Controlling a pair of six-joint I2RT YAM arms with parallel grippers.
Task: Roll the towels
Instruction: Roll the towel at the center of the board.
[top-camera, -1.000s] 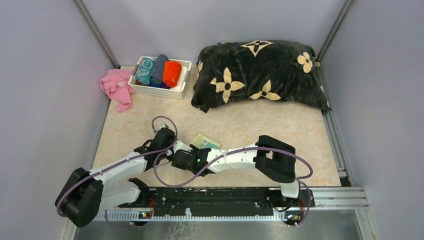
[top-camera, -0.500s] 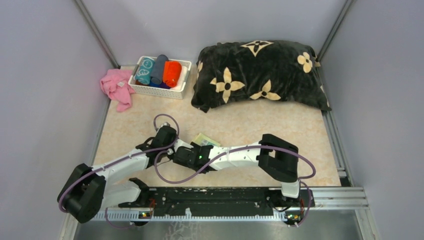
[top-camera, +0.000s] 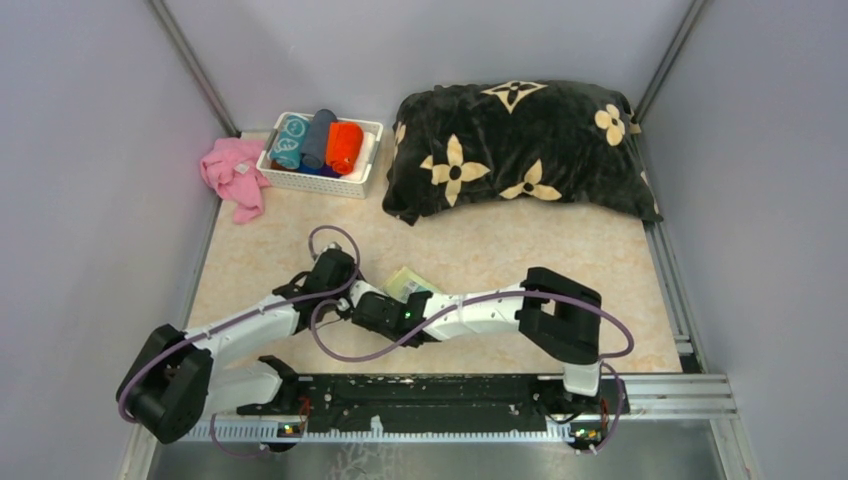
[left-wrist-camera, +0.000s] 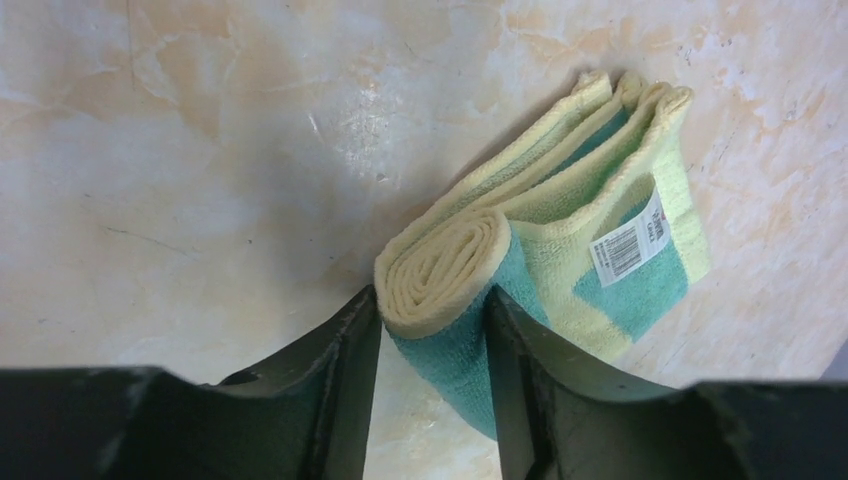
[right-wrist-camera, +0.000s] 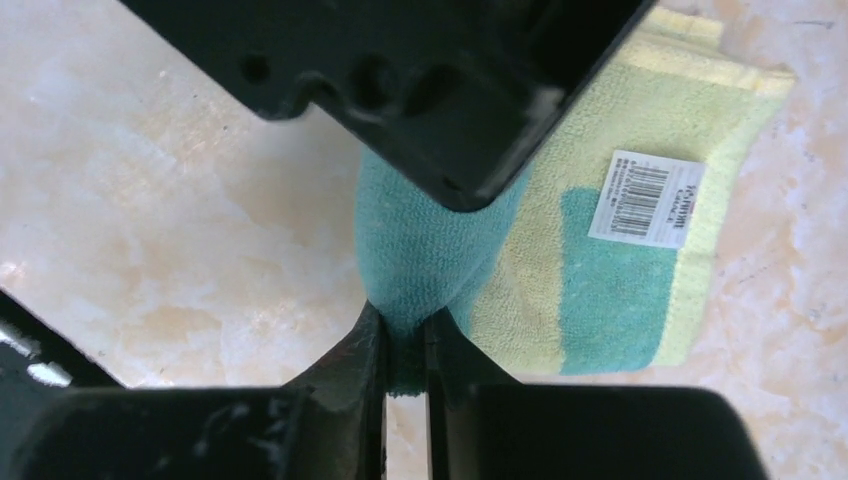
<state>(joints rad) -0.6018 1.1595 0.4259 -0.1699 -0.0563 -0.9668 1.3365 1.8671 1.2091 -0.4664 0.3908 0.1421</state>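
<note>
The pale yellow towel with teal patches (top-camera: 410, 283) lies on the table in front of the arms, partly rolled from its near end. In the left wrist view its rolled end (left-wrist-camera: 445, 270) sits between the fingers of my left gripper (left-wrist-camera: 430, 300), which are opening. My right gripper (right-wrist-camera: 405, 325) is shut on the teal outside of the roll (right-wrist-camera: 420, 250), with the flat part and its barcode label (right-wrist-camera: 645, 198) beyond. Both grippers meet at the towel in the top view, the left (top-camera: 358, 290) and the right (top-camera: 378, 308). A rolled orange-red towel (top-camera: 344, 146) and a rolled teal circle-print towel (top-camera: 290, 140) lie in the basket.
A white basket (top-camera: 330, 186) stands at the back left and also holds a grey-blue roll (top-camera: 318, 138). A pink cloth (top-camera: 235, 175) lies left of it. The big black cushion with cream flowers (top-camera: 520, 150) fills the back right. Grey walls close in both sides.
Both grippers have shifted slightly away from the arm bases, the right closing on the yellow and teal towel as the left opens. Nothing else has moved.
</note>
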